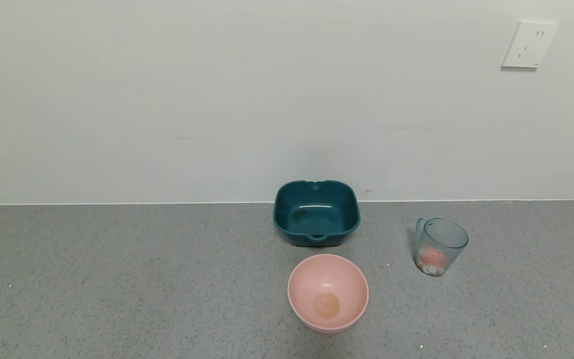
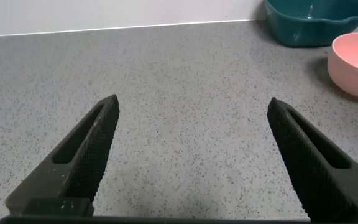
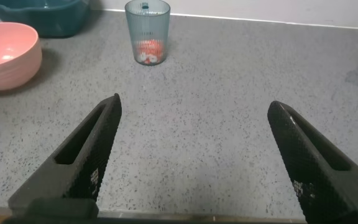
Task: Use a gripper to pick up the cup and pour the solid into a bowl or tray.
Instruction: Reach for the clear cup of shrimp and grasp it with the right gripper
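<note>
The translucent blue-green cup (image 1: pixel 439 245) stands upright on the grey counter at the right, handle to the left, with orange-red and white pieces (image 1: pixel 431 259) in its bottom. It also shows in the right wrist view (image 3: pixel 147 31), with the pieces (image 3: pixel 148 51) inside. The pale pink bowl (image 1: pixel 328 291) sits at centre front, empty, with a tan circle at its bottom. Neither arm shows in the head view. My right gripper (image 3: pixel 193 106) is open and empty, well short of the cup. My left gripper (image 2: pixel 193 104) is open and empty over bare counter.
A dark teal squarish tray (image 1: pixel 316 213) stands behind the pink bowl near the wall, and shows in both wrist views (image 2: pixel 316 18) (image 3: pixel 36 15). The pink bowl also shows there (image 2: pixel 356 62) (image 3: pixel 5 55). A white wall with a socket (image 1: pixel 528 44) bounds the counter's back.
</note>
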Robot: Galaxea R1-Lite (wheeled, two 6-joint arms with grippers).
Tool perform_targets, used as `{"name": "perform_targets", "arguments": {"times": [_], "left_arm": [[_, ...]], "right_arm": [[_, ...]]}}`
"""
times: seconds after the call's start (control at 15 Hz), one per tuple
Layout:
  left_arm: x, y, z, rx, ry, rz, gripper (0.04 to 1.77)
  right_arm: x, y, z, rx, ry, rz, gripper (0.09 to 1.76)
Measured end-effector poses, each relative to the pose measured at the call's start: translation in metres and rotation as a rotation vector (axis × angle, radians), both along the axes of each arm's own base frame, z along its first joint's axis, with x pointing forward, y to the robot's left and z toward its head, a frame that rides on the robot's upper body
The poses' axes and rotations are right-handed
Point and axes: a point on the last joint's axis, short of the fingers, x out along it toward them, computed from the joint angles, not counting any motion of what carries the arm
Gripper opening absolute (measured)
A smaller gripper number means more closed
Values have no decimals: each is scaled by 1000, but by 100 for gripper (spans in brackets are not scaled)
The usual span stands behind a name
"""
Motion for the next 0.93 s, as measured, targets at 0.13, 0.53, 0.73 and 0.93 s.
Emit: {"name": "perform_targets", "arguments": {"times": [0.13, 0.53, 0.73, 0.93], "left_arm": [[0, 0, 0, 0, 0, 0, 172], [0, 0, 0, 0, 0, 0, 172], [0, 0, 0, 0, 0, 0, 172], [0, 0, 0, 0, 0, 0, 172]], "right_arm": [[-3, 0, 7, -1, -8, 1, 171], [-2, 0, 40, -2, 32, 13, 171], [12, 0, 73, -4, 89, 16, 171], [38, 0, 109, -6, 162, 26, 171]]}}
